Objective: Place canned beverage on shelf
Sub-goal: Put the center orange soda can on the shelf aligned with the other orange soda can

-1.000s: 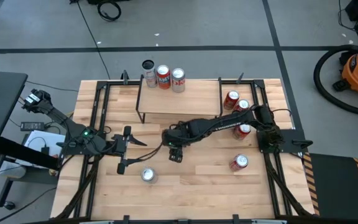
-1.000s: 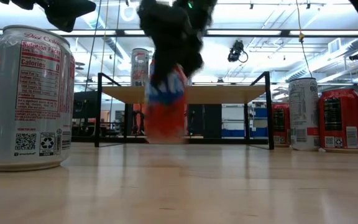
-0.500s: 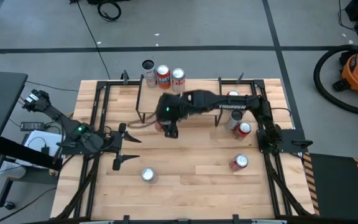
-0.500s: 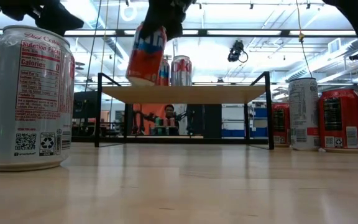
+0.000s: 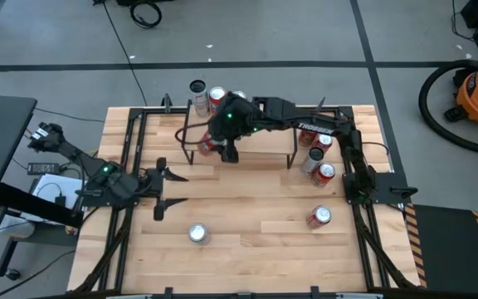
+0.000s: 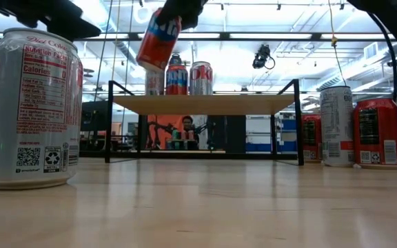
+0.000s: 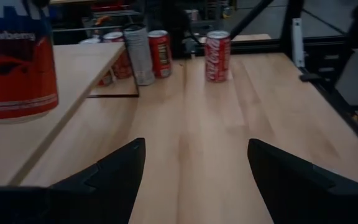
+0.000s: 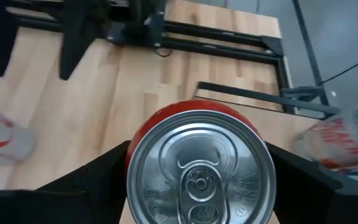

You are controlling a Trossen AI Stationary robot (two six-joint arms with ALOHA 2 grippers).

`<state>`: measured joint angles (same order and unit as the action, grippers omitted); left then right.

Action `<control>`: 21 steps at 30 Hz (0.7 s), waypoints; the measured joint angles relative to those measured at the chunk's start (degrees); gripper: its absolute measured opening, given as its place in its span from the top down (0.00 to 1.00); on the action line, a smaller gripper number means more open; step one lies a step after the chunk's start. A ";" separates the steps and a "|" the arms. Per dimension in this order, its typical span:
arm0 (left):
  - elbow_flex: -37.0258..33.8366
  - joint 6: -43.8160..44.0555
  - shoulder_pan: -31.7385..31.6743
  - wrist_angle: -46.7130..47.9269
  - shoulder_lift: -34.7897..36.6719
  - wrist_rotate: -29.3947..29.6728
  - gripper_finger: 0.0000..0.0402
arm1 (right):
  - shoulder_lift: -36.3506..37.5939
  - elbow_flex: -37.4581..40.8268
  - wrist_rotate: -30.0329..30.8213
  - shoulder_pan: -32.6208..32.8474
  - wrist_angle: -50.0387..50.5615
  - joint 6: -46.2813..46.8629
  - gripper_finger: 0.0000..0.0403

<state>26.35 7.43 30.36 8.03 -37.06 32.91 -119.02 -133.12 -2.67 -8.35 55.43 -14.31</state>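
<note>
Fingers of the right gripper (image 5: 222, 149) grasp an orange can (image 6: 158, 31), tilted and held in the air above the left end of the shelf (image 6: 205, 104), not touching it. Three cans (image 6: 176, 78) stand on the shelf's far edge. The left gripper (image 5: 160, 189) hovers over the bench (image 5: 256, 224) near its left side, fingers spread and holding nothing. A silver can (image 5: 197, 234) stands on the bench in front, and red cans (image 5: 320, 172) sit to the right of the shelf.

Two dark jointed arms (image 5: 305, 126) — green lights.
</note>
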 joint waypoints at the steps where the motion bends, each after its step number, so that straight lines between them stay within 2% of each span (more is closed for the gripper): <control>1: 0.00 -0.23 -0.64 0.00 0.00 -0.02 0.27 | 0.00 0.01 -0.24 -0.45 -0.45 -0.45 0.21; 7: 0.00 -1.19 -4.78 -0.61 0.00 -0.09 0.27 | 0.00 0.00 -1.45 -2.86 -2.50 -3.49 0.21; 15: 0.00 -0.71 -10.46 -0.57 0.00 -0.15 0.27 | 0.01 0.17 -2.68 -7.45 4.36 -5.56 0.21; 21: 0.00 -0.39 -12.26 -0.83 -0.02 -0.20 0.27 | 0.07 0.52 -4.95 -8.40 4.22 -6.46 0.21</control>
<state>26.35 7.03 18.10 7.20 -37.08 32.71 -118.96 -132.60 -7.62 -16.75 59.66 -20.77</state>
